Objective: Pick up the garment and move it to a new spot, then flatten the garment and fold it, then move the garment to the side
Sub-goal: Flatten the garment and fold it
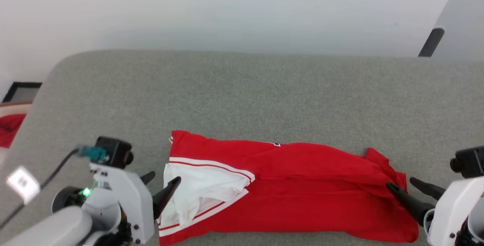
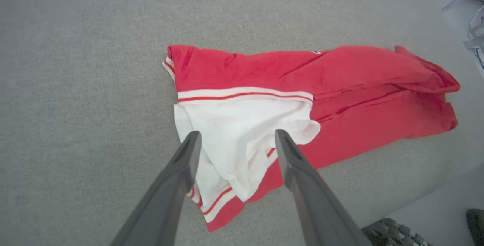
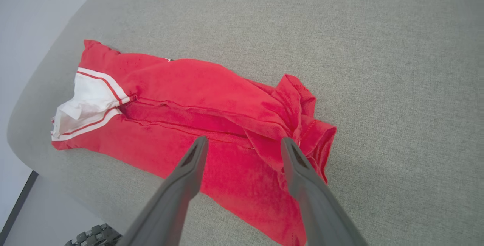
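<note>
The left gripper [image 2: 237, 134] is hanging with its two dark fingers wide apart and nothing between them, tips poised over the white sleeve [image 2: 242, 125] at the garment's left end. The tips are not touching the cloth. The right gripper [image 3: 244, 140] is likewise standing spread and gripping nothing, poised over the bunched red hem at the opposite end. In the head view, one of its fingers is overlapping the cloth's edge while the other is lying just outside it. Both pale forearms are coming in from the lower corners of the head view, angled inward.

The garment [image 1: 302, 185] is lying folded into a long band along the near edge of the grey fabric table [image 1: 242, 94]. Its striped trim is framing the sleeve on the left.

The head view is showing a green light [image 1: 87, 192] on the left wrist and a separate red cloth [image 1: 9, 128] beyond the table's left edge. The wrist views are showing the long crease across the red body more plainly. Of the chest lettering, only a small black-and-white sliver [image 1: 276, 144] is peeking out at the far fold. A dark treaded thing [image 2: 393, 232] below the table's edge is cut off and hard to make out.
</note>
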